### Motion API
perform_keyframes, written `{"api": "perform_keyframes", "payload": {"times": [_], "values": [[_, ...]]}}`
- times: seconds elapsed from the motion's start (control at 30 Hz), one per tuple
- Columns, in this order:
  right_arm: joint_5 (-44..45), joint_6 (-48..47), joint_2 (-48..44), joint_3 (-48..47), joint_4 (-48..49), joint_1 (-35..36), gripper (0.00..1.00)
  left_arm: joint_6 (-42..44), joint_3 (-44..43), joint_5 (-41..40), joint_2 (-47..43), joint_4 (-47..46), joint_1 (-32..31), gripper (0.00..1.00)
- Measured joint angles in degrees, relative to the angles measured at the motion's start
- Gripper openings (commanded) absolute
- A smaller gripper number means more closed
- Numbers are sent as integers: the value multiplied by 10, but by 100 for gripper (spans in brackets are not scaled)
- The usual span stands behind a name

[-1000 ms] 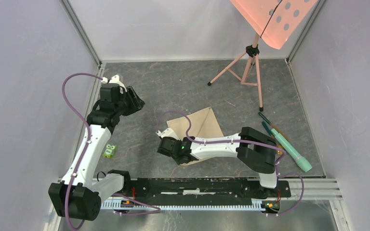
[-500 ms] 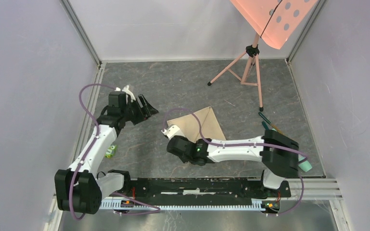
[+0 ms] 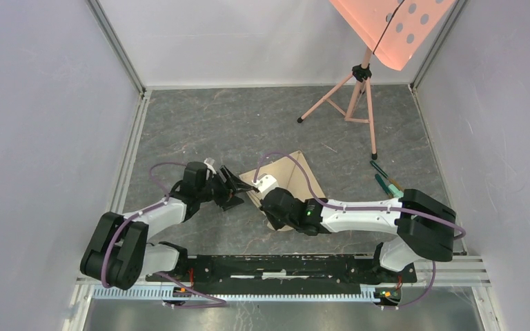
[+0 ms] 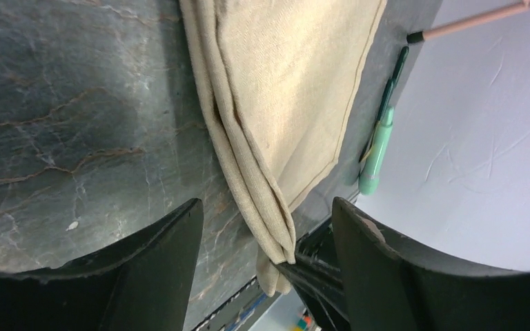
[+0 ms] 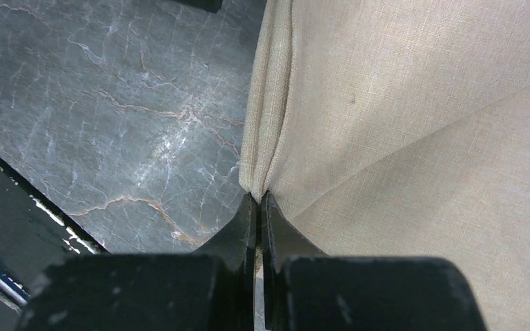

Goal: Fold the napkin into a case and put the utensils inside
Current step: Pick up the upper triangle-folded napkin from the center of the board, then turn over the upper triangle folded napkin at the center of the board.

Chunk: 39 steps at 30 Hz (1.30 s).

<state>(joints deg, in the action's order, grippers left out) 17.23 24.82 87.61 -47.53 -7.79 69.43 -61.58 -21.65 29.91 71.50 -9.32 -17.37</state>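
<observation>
The beige cloth napkin (image 3: 295,174) lies folded in layers around the middle of the grey marbled bench (image 3: 200,131). The right claw (image 5: 257,200) is clenched tight on the near corner of its folded left edge. The left claw (image 4: 266,207) hangs released, black fingers (image 4: 172,241) spread wide on either side of that same fold, just above the cloth.

The near corner of the napkin (image 3: 291,174) is covered by the right arm (image 3: 359,212) in the top view, and it gets cut off at the edges in both wrist views. The green marker (image 3: 384,181) is half hidden behind that arm's elbow, and whatever's beside it can't really be made out.
</observation>
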Motion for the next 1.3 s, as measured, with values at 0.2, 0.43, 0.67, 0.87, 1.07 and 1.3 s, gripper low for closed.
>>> {"api": "perform_keyframes", "payload": {"times": [0.2, 0.43, 0.67, 0.87, 1.07, 1.3], "values": [[-19, -9, -18, 23, 32, -9, 0, -54, 10, -43, 32, -46, -24, 69], [-29, -11, -29, 34, 53, -17, 0, -73, 0, -74, 92, -64, -38, 61], [-33, -12, -33, 40, 65, -20, 0, -77, -31, -79, 153, -101, -40, 40], [-39, -12, -35, 42, 68, -21, 0, -74, -41, -95, 159, -86, -40, 15], [-78, -16, -36, 41, 88, -21, 1, -31, -80, -101, 92, 21, -17, 2], [-178, 9, 22, -66, 160, 2, 0, 80, -187, -111, -132, 352, 110, 2]]}}
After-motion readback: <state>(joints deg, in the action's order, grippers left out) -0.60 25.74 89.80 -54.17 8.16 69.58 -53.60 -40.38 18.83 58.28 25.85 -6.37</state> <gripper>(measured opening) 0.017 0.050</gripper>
